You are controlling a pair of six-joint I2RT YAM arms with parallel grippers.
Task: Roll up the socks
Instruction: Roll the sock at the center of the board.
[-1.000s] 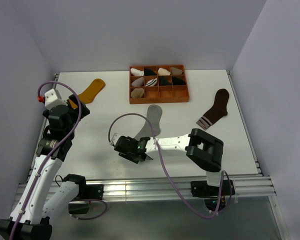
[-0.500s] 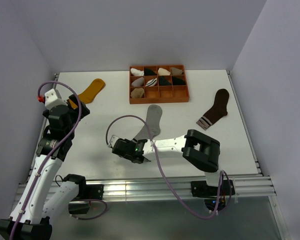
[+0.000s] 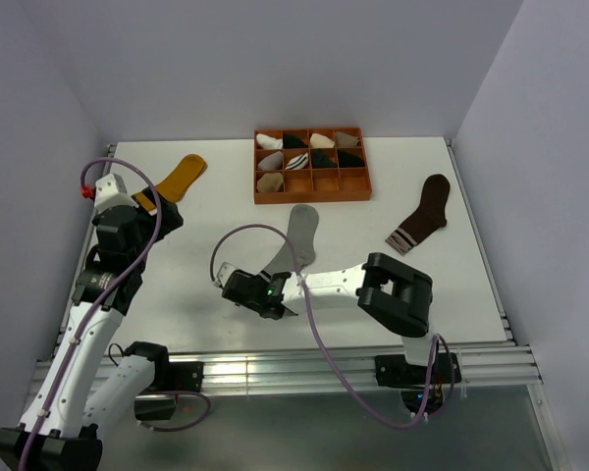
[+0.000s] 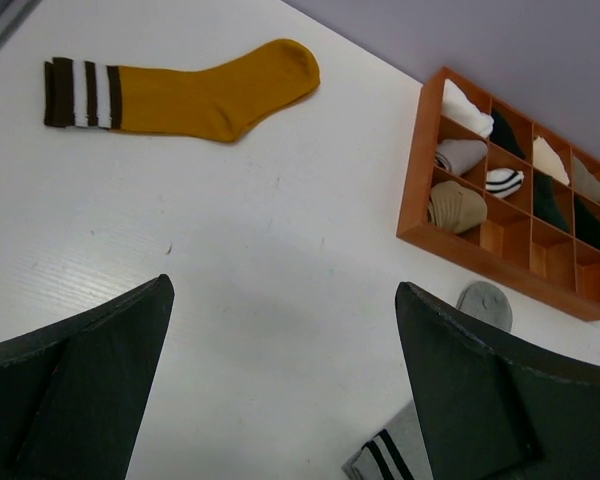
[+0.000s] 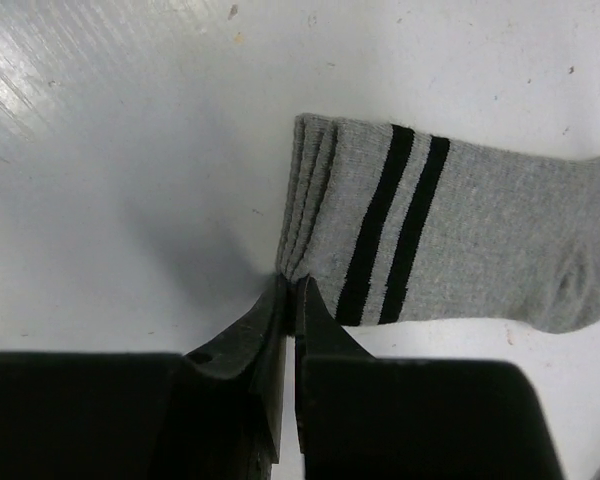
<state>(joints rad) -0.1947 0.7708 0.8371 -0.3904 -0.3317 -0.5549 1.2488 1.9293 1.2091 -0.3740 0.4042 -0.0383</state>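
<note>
Socks, three, all lying flat on the table:
- Grey sock: mid-table, toe toward the tray, near it but apart. The cuff has two black stripes and points toward the arms, with its end under the right wrist in the top view.
- Yellow sock: far left of the table, toe toward the far edge. The dark cuff has white stripes. The left arm partly covers it from above, but the left wrist view shows it whole.
- Brown sock: right side of the table, striped cuff toward the near edge, well apart from both grippers.

Tray: orange, divided into compartments, at the far middle of the table. It holds small white, black and beige bundles.

Left gripper: jaws spread wide and holding nothing. It is raised over the left side of the table, near the yellow sock's cuff as seen from above.

Right gripper: jaws pressed together, tips down at the table, meeting at the near corner of the grey sock's cuff. Whether any fabric is caught between them cannot be told
</note>
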